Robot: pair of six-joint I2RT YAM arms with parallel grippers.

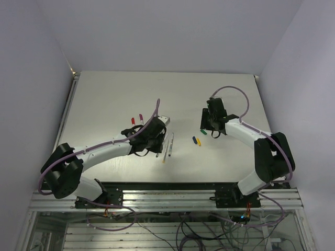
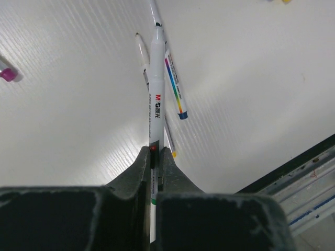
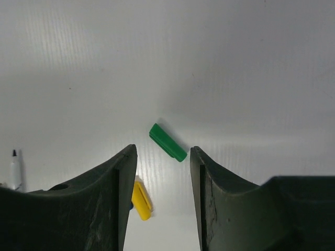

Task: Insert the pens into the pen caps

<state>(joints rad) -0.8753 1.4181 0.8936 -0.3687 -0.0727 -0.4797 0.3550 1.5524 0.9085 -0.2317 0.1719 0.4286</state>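
while left tool [image 2: 155,152] clamps a pen [image 2: 157,78], right tool [image 3: 163,151] gapes, partly hiding yellow cap [image 3: 142,202].

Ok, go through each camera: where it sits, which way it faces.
Top external: above and behind the robot, looking down on the table; left arm and right arm show.
Left wrist: on its arm, facing along the left gripper, shut on a pen.
Right wrist: on its arm, looking down past the open right gripper at the green cap.
Shared: top and right wrist both show the green cap.
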